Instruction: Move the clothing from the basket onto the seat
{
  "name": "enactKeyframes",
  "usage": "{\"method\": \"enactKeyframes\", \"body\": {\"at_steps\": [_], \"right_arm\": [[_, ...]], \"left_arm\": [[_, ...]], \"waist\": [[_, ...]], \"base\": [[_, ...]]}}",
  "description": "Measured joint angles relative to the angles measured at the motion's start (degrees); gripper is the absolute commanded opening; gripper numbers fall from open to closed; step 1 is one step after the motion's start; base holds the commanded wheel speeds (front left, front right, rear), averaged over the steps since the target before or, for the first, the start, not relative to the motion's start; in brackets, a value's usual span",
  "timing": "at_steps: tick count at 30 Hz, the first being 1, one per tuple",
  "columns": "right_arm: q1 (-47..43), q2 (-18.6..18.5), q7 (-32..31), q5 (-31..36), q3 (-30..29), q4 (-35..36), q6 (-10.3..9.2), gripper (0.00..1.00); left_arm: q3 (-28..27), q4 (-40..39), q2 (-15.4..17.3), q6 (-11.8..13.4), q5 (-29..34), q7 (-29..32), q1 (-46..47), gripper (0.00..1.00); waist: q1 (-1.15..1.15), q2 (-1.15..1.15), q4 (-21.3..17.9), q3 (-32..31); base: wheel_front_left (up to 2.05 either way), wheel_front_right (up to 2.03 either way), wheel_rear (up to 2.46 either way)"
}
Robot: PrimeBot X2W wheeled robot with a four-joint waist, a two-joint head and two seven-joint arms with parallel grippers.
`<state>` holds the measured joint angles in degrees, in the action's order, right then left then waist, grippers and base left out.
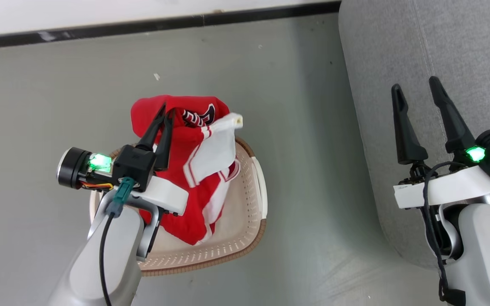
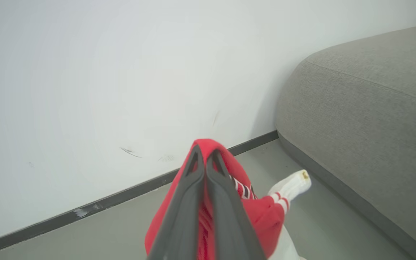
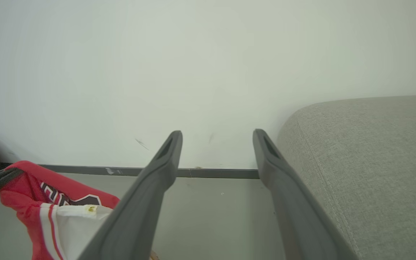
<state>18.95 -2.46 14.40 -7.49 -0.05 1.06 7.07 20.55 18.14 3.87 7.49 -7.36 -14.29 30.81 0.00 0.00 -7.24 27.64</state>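
My left gripper (image 1: 166,111) is shut on the red clothing (image 1: 194,170), a jersey with white trim and black-and-white lettering, and holds it up above the cream basket (image 1: 251,199). The fabric hangs down into the basket. In the left wrist view the closed fingers (image 2: 188,202) pinch the red cloth (image 2: 265,216) near its top. My right gripper (image 1: 415,87) stands open with nothing between its fingers, over the edge of the grey seat (image 1: 440,42). The right wrist view has the clothing (image 3: 49,202) at the lower left and the seat (image 3: 374,162) on the right.
A grey floor (image 1: 58,106) lies around the basket, bounded by a white wall with a dark baseboard (image 1: 143,25) at the back. The seat's rounded side (image 2: 338,137) rises close to the right of the basket, with a strip of floor between them.
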Motion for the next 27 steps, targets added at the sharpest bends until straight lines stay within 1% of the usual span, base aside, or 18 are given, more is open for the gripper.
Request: {"method": "enactKeyframes", "body": {"at_steps": [9, 17, 22, 27], "right_arm": [[-0.5, 0.0, 0.0, 0.5, 1.5, -0.9, 0.0, 1.0], [-4.0, -0.1, 0.0, 1.1, 3.0, -2.6, 0.0, 1.0], [-6.6, -0.1, 0.0, 1.6, 5.0, -3.8, 0.0, 1.0], [-8.6, -0.1, 0.0, 2.3, 7.5, -5.0, 0.0, 1.0]], "left_arm": [[-2.7, -6.1, 0.9, 1.0, -1.0, 0.0, -5.8, 0.0], [-3.9, -10.0, 3.1, 0.9, -1.2, 0.0, -9.5, 0.0], [-3.6, -11.5, 5.5, -0.3, -0.6, 0.0, -10.9, 0.0], [-2.8, -13.1, 6.4, -1.6, -0.1, 0.0, -11.6, 0.0]], "waist": [[0.0, 0.0, 2.1, -5.4], [0.0, 0.0, 3.5, -10.7], [0.0, 0.0, 4.2, -14.0], [0.0, 0.0, 4.7, -17.2]], "base": [[0.0, 0.0, 0.0], [0.0, 0.0, 0.0], [0.0, 0.0, 0.0], [0.0, 0.0, 0.0]]}}
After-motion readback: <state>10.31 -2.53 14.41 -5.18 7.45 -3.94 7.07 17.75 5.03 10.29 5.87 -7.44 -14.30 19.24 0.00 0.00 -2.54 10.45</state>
